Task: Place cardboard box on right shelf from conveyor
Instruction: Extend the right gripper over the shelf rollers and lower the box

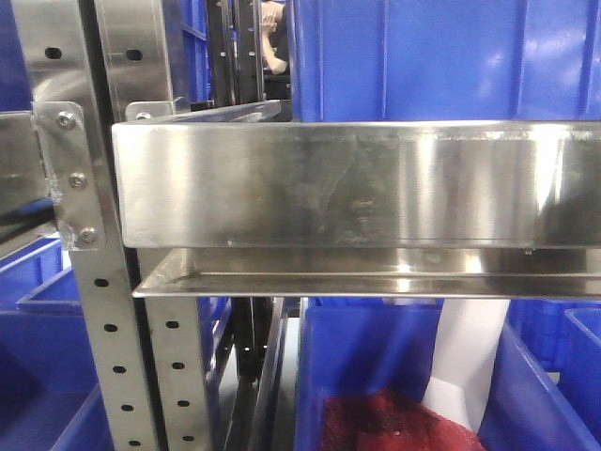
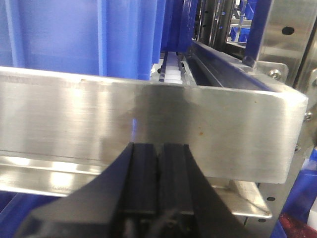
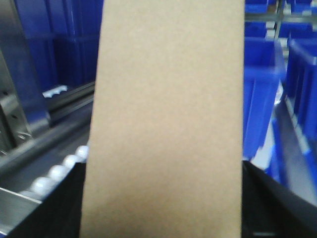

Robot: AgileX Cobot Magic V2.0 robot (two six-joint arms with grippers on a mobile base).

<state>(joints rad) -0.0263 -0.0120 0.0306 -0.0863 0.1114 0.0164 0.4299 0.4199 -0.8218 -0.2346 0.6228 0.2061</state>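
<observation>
a: here, in the right wrist view, where is the cardboard box (image 3: 168, 114)?
b: upright between the dark fingers (image 3: 282, 198) of the right gripper (image 3: 163, 198), which clamps its two sides; white rollers (image 3: 69, 161) and blue bins (image 3: 262, 99) lie beyond it.
a: and the left gripper (image 2: 158, 148)?
b: pads pressed together, holding nothing, just before the steel front lip of the left shelf.
a: progress?
b: pickup appears complete; the conveyor is not in view. the box is not yet on the right shelf, whose lip fills the front view beneath blue bins. remaining, by judgement: raise it over the lip, set it down, release.
</observation>
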